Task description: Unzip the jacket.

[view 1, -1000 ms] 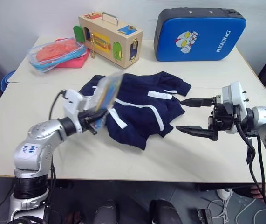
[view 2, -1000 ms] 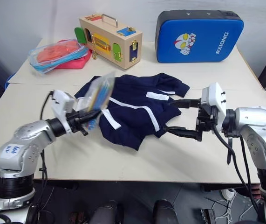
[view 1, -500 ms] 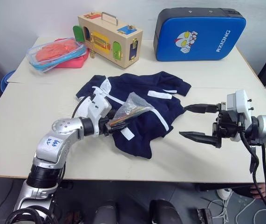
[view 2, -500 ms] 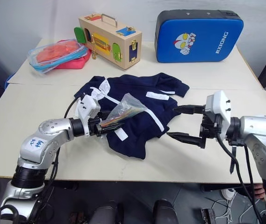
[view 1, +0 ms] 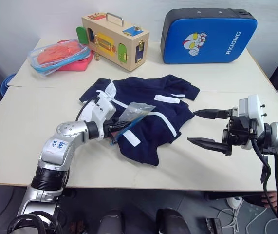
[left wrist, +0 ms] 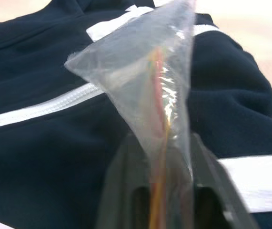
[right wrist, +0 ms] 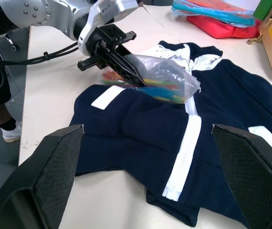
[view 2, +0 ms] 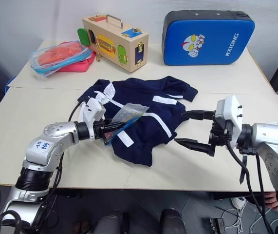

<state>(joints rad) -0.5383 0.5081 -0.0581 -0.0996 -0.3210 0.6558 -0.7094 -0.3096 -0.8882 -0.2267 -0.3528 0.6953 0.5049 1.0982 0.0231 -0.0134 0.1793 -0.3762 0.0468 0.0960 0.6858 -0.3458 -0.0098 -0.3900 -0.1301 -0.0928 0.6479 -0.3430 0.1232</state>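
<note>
The jacket (view 1: 146, 114) lies crumpled near the middle of the worktop (view 1: 27, 146), with bare surface all round it: a wide strip towards the near edge, and open room to either side. Its long axis runs diagonally, from the collar at the far left down to the hem at the near right, and the white zipper strip (view 1: 164, 123) follows that line.

The left gripper (view 1: 121, 127) lies low over the jacket's left part, its jaws closed on a clear bag (view 1: 134, 113) with coloured contents that rests on the fabric. The right gripper (view 1: 208, 127) hovers just off the jacket's right edge, above bare worktop, its 2 jaws spread wide and holding nothing.

Along the far edge, well apart from the jacket, stand a wooden box (view 1: 115, 35) and a blue case (view 1: 208, 35), with a bag of orange-red cloth (view 1: 60, 56) at the far left.
</note>
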